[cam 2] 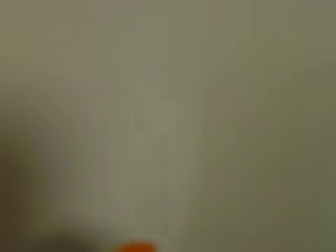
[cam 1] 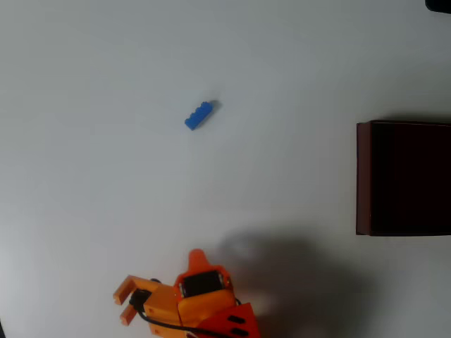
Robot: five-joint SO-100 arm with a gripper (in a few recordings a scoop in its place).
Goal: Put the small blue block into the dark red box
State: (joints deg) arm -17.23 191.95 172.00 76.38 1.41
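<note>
Overhead: we see block (cam 1: 200,115) mid-table, box (cam 1: 403,178) at right edge, well apart.
Gripper (cam 1: 124,301) near bottom edge, jaws shut, empty; wrist cam just blur w/ orange tip.

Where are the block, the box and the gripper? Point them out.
block (cam 1: 199,115), overhead view, middle of its top.
box (cam 1: 363,177), overhead view, its left wall.
gripper (cam 1: 124,304), overhead view, between the fingertips.

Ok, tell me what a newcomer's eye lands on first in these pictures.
In the overhead view, the small blue block stands out, lying alone on the white table left of centre. The dark red box sits at the right edge, cut off by the frame. The orange gripper is at the bottom edge, far from both, fingers shut and holding nothing.
</note>
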